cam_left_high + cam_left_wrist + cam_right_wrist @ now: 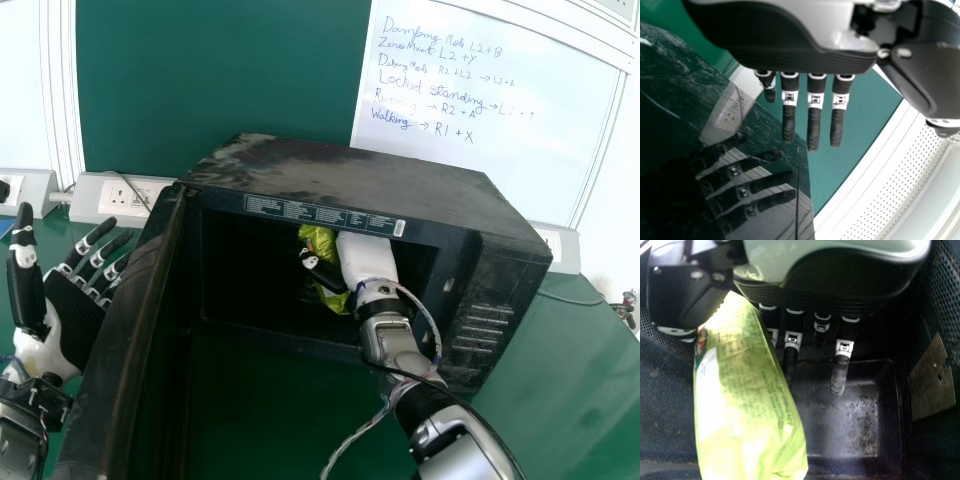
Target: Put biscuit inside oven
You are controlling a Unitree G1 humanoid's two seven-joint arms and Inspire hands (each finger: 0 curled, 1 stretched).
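Black oven (350, 175) stands open | left hand (78, 322) is outside, fingers extended | right hand (366, 260) is inside, fingers straight | biscuit packet (318, 238) lies inside, between right thumb and fingers: glossy yellow-green, creased, white-patched, finely printed

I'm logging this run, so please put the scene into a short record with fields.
Oven: black microwave, door open
Biscuit packet: yellow-green wrapper, inside the oven cavity
Right hand: in the cavity, at the packet
Left hand: open, outside, beside the door
Grip on packet: cannot tell
Task state: packet inside, right hand not yet out, door not shut
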